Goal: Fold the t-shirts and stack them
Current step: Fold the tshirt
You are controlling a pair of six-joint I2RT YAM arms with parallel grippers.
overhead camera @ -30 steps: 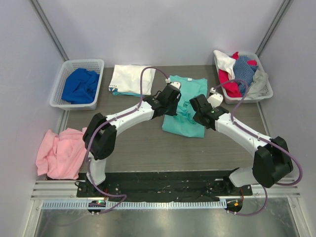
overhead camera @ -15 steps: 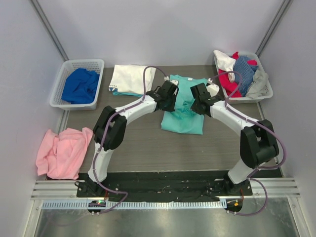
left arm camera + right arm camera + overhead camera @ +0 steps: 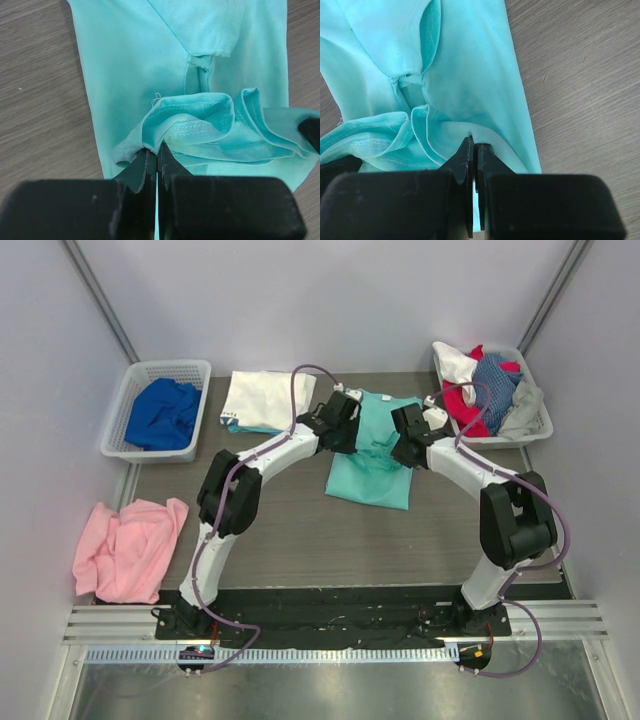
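One table carries the mint tee at its far middle, near a folded white tee. My left gripper and right gripper each clench a bunched fold of the mint tee.

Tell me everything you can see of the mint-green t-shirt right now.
The mint-green t-shirt looks like a soft, faintly shiny knit. It lies on the dark wood-grain table, near the far middle. One stitched edge is bunched up, pinched between the left hand and the right hand, both shut on the fabric. The rest lies flat, partly folded.
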